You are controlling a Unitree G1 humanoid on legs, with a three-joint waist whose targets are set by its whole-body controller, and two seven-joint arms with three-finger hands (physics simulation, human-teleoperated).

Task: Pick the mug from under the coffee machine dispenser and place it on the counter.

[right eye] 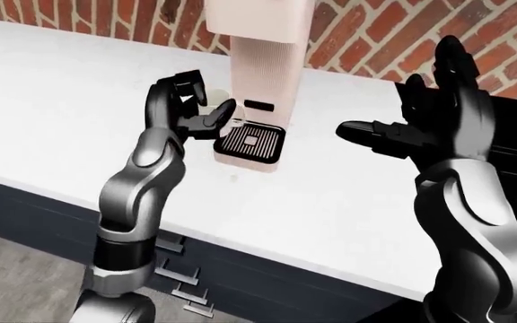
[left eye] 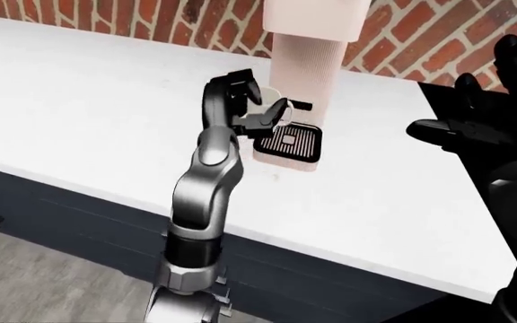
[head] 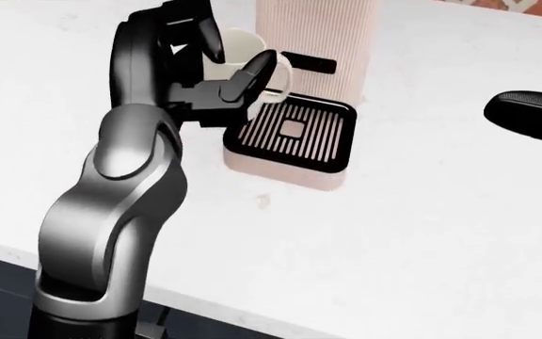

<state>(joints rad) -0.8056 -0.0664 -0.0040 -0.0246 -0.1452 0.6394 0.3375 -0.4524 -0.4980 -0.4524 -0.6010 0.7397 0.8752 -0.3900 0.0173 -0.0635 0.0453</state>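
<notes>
The cream mug [head: 243, 60] is in my left hand [head: 210, 70], lifted just to the left of the coffee machine [head: 314, 49] in the head view. It sits clear of the machine's black slatted drip tray [head: 292, 132], which now has nothing standing on it. My left hand's black fingers [head: 252, 76] are closed round the mug's body, one finger curling over its rim and another pressing its side nearest the machine. The mug looks roughly upright; I cannot tell whether it holds anything.

The coffee machine is a tall pale pink ribbed column with a small dark slot above the tray. It stands on a white counter [left eye: 88, 101], with a red brick wall [left eye: 141, 20] behind it. My left forearm, grey metal with black joints, rises from below the counter edge up toward the machine.

Well to the right of the machine, my right hand [right eye: 420, 128] hovers over the counter with its fingers spread wide, gripping nothing. Dark cabinet fronts [right eye: 240, 276] run beneath the counter.
</notes>
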